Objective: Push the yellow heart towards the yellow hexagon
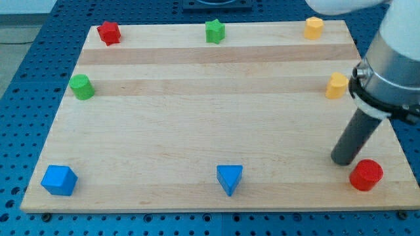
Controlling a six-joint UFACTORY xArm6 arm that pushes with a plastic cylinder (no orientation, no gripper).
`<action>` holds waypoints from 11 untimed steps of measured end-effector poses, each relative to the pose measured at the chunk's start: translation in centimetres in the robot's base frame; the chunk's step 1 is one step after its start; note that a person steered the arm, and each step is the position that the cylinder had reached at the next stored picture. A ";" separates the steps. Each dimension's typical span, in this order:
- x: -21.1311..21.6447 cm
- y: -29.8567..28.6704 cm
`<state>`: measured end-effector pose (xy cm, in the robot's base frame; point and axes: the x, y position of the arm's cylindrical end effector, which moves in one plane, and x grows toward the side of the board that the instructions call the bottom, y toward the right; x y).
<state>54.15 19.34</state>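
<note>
The yellow heart (337,86) lies near the board's right edge, about a third of the way down. The yellow hexagon (314,27) sits at the view's top right, above and slightly left of the heart. My dark rod comes down from the right; my tip (343,160) rests on the board well below the heart, apart from it. The tip is just up and left of a red cylinder (366,175).
A red star (109,33) is at the top left and a green star (214,31) at top centre. A green cylinder (82,87) is at the left. A blue cube (59,180) and a blue triangle (230,178) lie along the bottom of the wooden board (197,131).
</note>
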 end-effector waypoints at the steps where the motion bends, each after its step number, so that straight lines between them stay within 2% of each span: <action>1: -4.1 0.0; 3: -10.1 2.1; 7: -17.0 2.8; 11: -19.5 4.9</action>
